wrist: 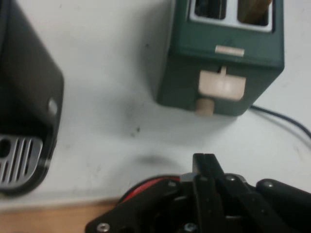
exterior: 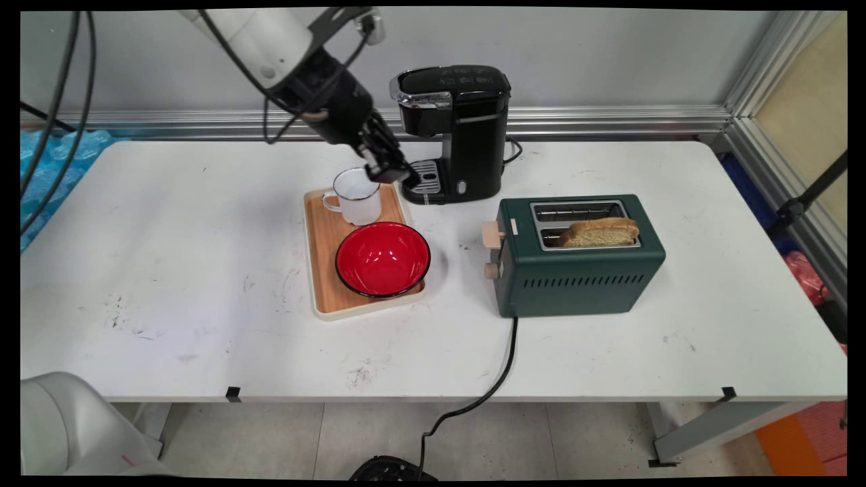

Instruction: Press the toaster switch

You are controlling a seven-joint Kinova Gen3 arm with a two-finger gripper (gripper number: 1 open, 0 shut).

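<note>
White worktop (exterior: 169, 237) with some dark scuffs, black hand (exterior: 387, 172) on a white arm. The tray (exterior: 323, 270) is light wood with a cream rim, and it carries a white mug (exterior: 357, 197) and a bowl (exterior: 382, 259) that's bright red inside with a black edge. Coffee maker (exterior: 467, 128) at 12 o'clock is black with chrome trim. Toaster (exterior: 578, 270) at 3 o'clock is dark green with beige knobs, golden-brown toast (exterior: 601, 232) in it

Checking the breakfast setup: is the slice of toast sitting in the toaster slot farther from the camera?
No, the browned toast slice sits in the near slot of the dark green toaster; the far slot is empty.
</note>
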